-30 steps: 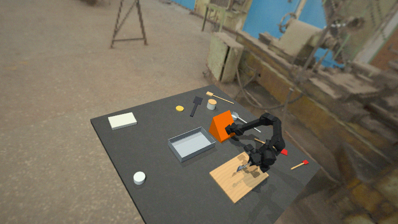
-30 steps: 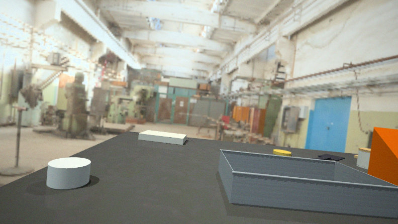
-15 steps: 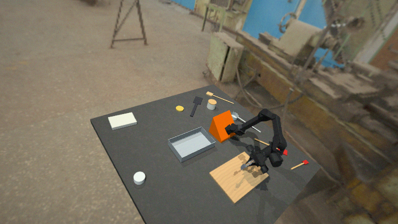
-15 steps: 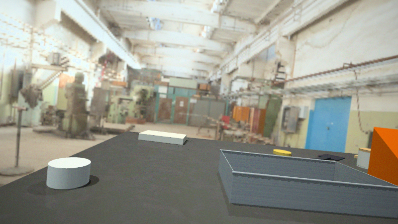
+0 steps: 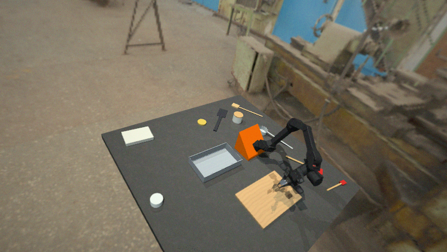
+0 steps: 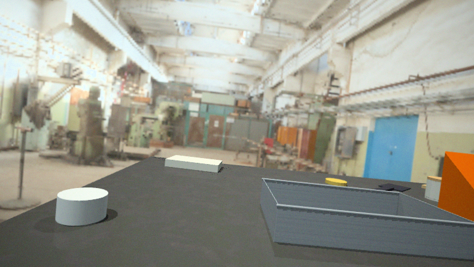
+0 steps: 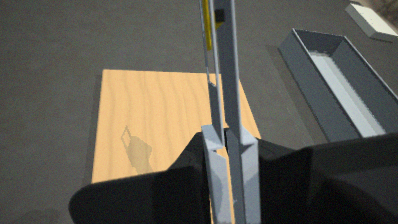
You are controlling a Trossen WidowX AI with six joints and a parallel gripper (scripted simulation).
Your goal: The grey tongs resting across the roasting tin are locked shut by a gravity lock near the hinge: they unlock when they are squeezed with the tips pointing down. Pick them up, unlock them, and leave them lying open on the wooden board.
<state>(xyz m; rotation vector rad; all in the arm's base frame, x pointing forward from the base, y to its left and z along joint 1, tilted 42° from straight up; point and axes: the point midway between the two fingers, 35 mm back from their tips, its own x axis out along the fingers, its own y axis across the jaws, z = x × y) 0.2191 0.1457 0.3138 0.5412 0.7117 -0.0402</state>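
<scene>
At centre right in the top view, the tool (image 5: 286,182), closed tight on the grey tongs (image 7: 223,75), hangs over the wooden board (image 5: 266,200); I'd lower gently, arms flat, well within the board's edges, before releasing.

Arm's folded over hard: elbow up high, forearm dropping back down, wrist low and angled toward the table. The gripper (image 5: 286,182) is clamped tight on the grey tongs (image 7: 223,75), fingers nearly together.

Tongs (image 7: 225,75) in claw (image 7: 231,165), seemingly above board (image 5: 266,200), beside tin (image 5: 205,176).
</scene>
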